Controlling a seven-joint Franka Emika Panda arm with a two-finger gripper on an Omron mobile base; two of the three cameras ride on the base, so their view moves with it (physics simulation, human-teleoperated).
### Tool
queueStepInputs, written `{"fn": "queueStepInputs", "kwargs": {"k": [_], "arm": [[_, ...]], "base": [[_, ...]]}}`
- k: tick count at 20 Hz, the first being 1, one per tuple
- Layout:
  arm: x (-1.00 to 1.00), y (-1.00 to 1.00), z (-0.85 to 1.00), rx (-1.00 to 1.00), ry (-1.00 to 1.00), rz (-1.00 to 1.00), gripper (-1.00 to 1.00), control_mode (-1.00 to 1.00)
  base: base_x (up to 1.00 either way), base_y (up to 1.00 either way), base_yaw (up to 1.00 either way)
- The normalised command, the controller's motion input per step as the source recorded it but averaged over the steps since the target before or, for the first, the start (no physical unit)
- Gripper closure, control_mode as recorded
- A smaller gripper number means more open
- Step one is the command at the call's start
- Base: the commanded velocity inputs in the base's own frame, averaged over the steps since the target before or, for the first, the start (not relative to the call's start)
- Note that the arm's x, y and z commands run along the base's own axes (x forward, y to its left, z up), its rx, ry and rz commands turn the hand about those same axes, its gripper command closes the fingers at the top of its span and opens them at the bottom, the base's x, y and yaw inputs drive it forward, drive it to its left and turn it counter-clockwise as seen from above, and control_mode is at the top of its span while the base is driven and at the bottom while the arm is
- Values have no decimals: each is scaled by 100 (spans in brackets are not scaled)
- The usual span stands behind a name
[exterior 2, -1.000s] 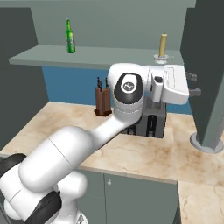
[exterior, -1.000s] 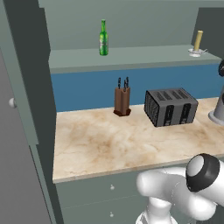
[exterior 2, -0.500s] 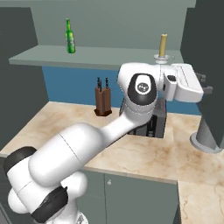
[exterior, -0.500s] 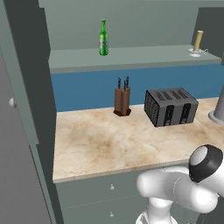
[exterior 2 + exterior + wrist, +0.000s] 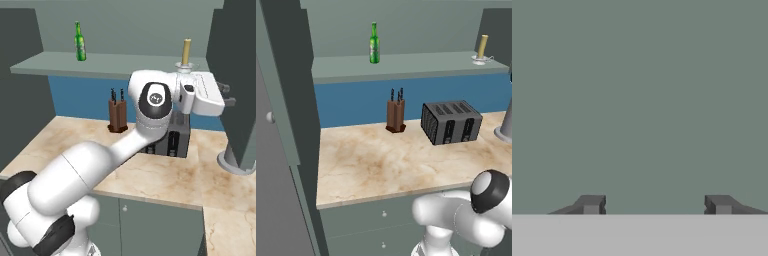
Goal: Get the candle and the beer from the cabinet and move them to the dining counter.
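slim green glass beer bottle (image 5: pixel 374 43) and pale-yellow stick candle (image 5: pixel 186 52) in round dish: upright on matte grey-green cabinet shelf (image 5: pixel 406 65) | white arm raised, hand level below candle | claw (image 5: pixel 657 205) open, empty

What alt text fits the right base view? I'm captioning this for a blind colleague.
A white robot arm reaches to the right, below a candle on the shelf of an open cabinet, with a green beer bottle further left. Below, a marble worktop holds a knife block and a toaster.
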Motion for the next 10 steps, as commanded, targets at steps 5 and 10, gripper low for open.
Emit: {"fn": "queueStepInputs", "kwargs": {"k": [5,10], "arm": [[-14,58,0,-2,0,2,-100,-100],[-12,67,3,0,0,14,-100,-100]], "base": [[0,0,0],[0,0,0]]}}
